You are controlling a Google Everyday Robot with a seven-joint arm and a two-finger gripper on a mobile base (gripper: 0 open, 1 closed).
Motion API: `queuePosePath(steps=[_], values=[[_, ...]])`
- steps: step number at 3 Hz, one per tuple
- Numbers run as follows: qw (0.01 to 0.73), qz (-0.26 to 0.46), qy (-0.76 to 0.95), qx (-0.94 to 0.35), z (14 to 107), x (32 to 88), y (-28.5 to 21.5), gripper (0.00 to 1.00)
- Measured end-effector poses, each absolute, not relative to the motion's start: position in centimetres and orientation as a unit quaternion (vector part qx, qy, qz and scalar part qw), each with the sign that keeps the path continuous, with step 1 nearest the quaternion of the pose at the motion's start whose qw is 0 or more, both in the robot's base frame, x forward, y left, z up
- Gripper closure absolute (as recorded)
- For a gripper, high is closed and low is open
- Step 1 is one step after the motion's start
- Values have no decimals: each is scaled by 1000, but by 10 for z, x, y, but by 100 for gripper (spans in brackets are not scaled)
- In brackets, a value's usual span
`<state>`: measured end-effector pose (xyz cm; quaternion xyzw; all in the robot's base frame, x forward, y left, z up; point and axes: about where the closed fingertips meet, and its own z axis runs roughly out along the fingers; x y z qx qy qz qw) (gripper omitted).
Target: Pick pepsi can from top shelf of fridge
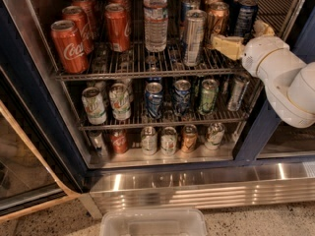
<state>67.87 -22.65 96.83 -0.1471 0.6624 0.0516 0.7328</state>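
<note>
The pepsi can [245, 14] is deep blue and stands at the right end of the top shelf [147, 74] of the fridge [197, 185], behind a bronze-brown can [217, 21]. My gripper [245, 37] reaches in from the right at shelf level. It is open: one cream finger [227, 46] lies left of the blue can's base, in front of the bronze can, and the other finger [264, 28] is on the can's right. The can stands on the rack, not lifted.
A tall slim silver can [193, 31], a water bottle [155, 18] and red Coke cans [70, 46] share the top shelf. Two lower racks hold several cans. The glass door [24, 176] hangs open at left. A clear plastic bin [153, 223] sits on the floor.
</note>
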Motion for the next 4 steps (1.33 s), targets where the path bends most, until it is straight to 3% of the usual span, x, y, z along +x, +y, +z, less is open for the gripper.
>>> queuePosePath(steps=[2, 4], values=[[732, 36, 668, -129, 970, 685, -235, 31], [729, 1, 673, -124, 978, 684, -248, 32]])
